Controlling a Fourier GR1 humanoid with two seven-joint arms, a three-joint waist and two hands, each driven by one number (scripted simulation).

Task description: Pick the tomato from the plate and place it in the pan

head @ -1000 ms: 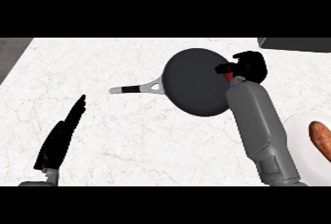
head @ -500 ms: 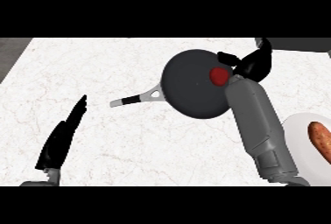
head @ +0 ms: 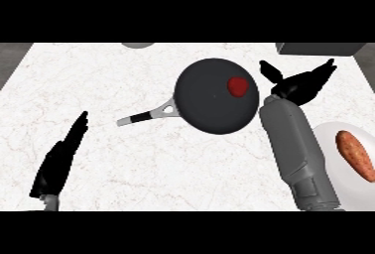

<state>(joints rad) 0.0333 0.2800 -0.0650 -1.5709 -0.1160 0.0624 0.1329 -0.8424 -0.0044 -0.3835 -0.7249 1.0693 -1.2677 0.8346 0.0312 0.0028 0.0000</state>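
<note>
Since the earlier frame, the right hand (head: 299, 85) is drawing back off the pan (head: 217, 96) to its right rim, and the tomato (head: 237, 86), previously under the fingers, is now lying exposed inside the pan, right of centre, touching nothing but the pan floor. Right hand fingers are spreading wide and straight, holding nothing. Left hand (head: 60, 159) is resting at the lower left of the view, fingers straight, well apart from everything. The plate (head: 328, 138) is sitting at the right edge, partly behind the right forearm, carrying a brown oblong item (head: 356, 155) and no tomato. Judged from appearance, the tomato is handling as a light, smooth, roundish and somewhat soft item, liable to roll and bruise; any further hold is best taken across its widest part from above with fingers opposing thumb. It is showing no marked long axis and no discernible pointing direction; stem end cannot be told. The pan handle (head: 147, 115) is pointing toward the lower left. Placement is appearing complete.
</note>
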